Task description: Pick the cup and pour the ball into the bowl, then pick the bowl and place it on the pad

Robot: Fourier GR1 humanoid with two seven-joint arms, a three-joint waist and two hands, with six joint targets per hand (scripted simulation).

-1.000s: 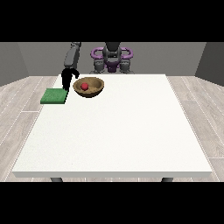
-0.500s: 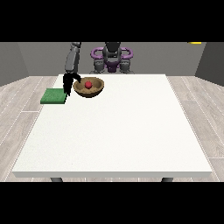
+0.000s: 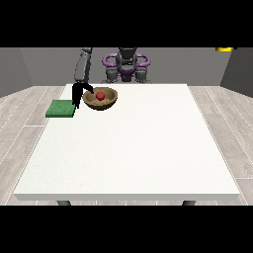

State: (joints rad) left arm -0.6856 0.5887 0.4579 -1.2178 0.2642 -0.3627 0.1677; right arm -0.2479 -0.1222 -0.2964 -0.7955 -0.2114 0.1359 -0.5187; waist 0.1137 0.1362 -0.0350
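White desk (image 3: 128, 148) fills the near and middle ground, with nothing on it until the far left corner. There a green pad (image 3: 61, 108) lies flat at the left edge. Just right of it sits a brown bowl (image 3: 100, 99) with a red ball (image 3: 100, 95) inside, so the pouring looks done and the bowl's move to the pad is what remains. No cup shows on the desk.

Between pad and bowl hangs the hand at the view's left (image 3: 77, 95), black, pointing down from its grey arm. A finger or thumb reaches toward the bowl's left rim, about touching it. Whether the hand is spread or pinching the rim I cannot tell.

Risks, as I judge them:
- A hold on one side of the rim only could let the bowl tip as it rises, and the ball would roll out.
- Should the hand close short of the rim, it may shove the bowl right, away from the pad.
- The pad lies at the desk's edge, so a bowl set too far left could overhang or slide off.

Farther back stands the robot's torso (image 3: 126, 66). Its other hand cannot be made out.
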